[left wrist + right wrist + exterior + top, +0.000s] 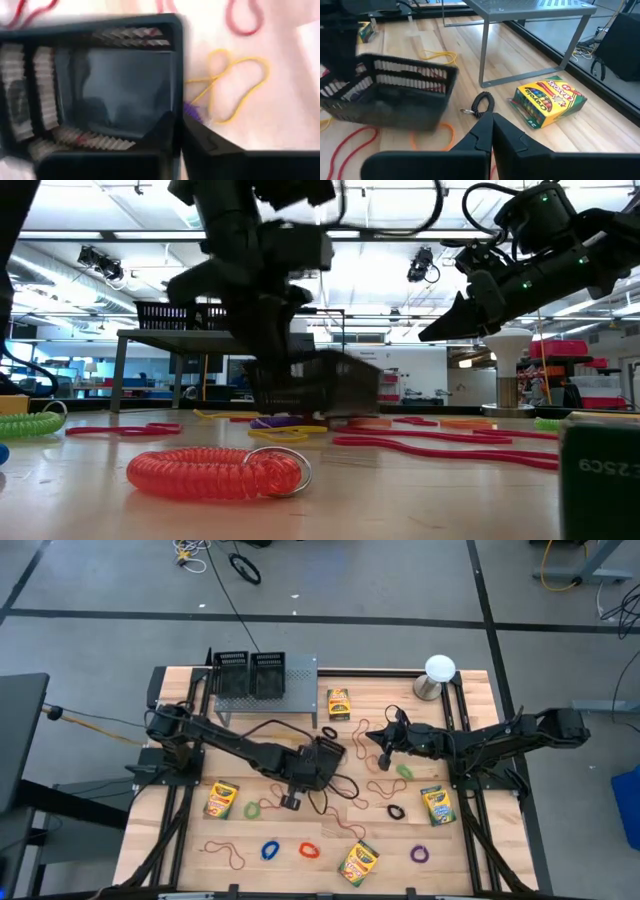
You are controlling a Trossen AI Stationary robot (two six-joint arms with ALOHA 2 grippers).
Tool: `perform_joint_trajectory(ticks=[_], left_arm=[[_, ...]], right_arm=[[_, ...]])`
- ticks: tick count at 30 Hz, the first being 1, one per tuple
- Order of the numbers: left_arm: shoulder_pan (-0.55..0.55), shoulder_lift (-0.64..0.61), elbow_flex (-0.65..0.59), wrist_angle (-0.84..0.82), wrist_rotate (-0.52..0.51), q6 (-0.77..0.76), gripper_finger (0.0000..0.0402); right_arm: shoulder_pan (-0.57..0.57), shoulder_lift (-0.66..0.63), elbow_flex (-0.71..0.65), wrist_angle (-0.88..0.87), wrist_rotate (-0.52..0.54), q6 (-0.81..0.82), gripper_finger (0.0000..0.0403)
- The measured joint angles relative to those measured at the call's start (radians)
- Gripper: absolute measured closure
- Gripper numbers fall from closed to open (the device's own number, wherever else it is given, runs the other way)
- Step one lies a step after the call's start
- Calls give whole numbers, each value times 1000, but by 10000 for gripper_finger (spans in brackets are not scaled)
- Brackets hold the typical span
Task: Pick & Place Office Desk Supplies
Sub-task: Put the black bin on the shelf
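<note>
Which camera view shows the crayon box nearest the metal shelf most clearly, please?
The right wrist view: the crayon box lies flat with its printed face readable beside the metal shelf. The high view shows it small, from above. The low and left wrist views do not show it.

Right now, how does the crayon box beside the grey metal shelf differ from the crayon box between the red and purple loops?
The yellow-and-green crayon box by the shelf sits square to the table edges; the yellow-and-green crayon box between the loops is turned diagonally. The first lies near the grey metal shelf, a black coiled loop beside it; the second lies at the opposite table edge. Both lie flat, untouched.
</note>
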Motion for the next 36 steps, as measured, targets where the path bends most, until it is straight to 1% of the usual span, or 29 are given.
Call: perform_joint_trajectory(ticks=[1, 3, 7, 11, 14, 17, 20, 25, 27, 31, 36], left_arm=[[-5, -9, -1, -5, -1, 3, 387], [-15, -34, 7, -15, -5, -8, 388], [-41, -123, 61, -53, -18, -48, 388], [-51, -234, 130, -91, -78, -75, 388], [-25, -292, 190, -156, -150, -91, 388], [44, -308, 240, -221, -180, -77, 388], [139, -303, 262, -260, -171, -54, 388], [299, -273, 261, -287, -154, -6, 387], [349, -266, 261, -292, -125, 21, 387], [413, -241, 261, -285, -59, 67, 387], [470, -221, 261, -293, -52, 102, 387]], right_arm=[[0, 0, 0, -1, 0, 0, 392], [0, 0, 0, -1, 0, -5, 392], [0, 0, 0, -6, 0, -6, 392], [0, 0, 0, -8, 0, -7, 392], [0, 0, 0, -6, 0, -7, 392], [0, 0, 0, 0, 0, -6, 392], [0, 0, 0, 8, 0, -6, 392], [0, 0, 0, 7, -6, -4, 392], [0, 0, 0, 12, -8, 0, 392], [0, 0, 0, 16, -13, -4, 392], [0, 0, 0, 15, -15, -5, 392]])
